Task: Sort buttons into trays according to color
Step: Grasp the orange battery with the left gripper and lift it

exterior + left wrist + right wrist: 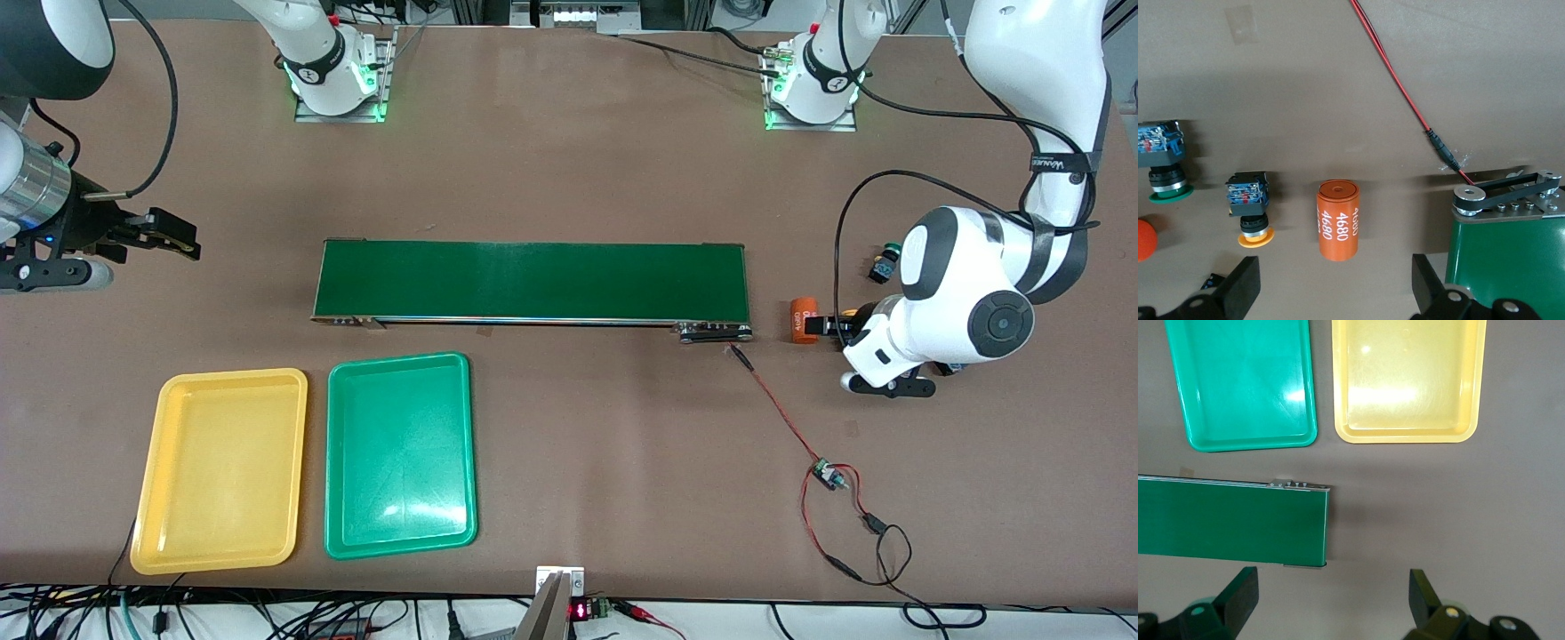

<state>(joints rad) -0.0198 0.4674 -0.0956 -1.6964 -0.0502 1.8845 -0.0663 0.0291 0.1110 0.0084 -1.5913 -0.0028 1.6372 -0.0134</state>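
yellow tray [220,471] and green tray [400,455] hold nothing; both arms' fingers spread.

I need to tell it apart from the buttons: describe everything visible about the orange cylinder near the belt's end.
The orange cylinder is a smooth, plastic-looking can lying on its side on the brown table, with white digits printed along its body and a small hole in its round end face. It lies beside the conveyor belt at the left arm's end, touching nothing else, below the open left gripper.
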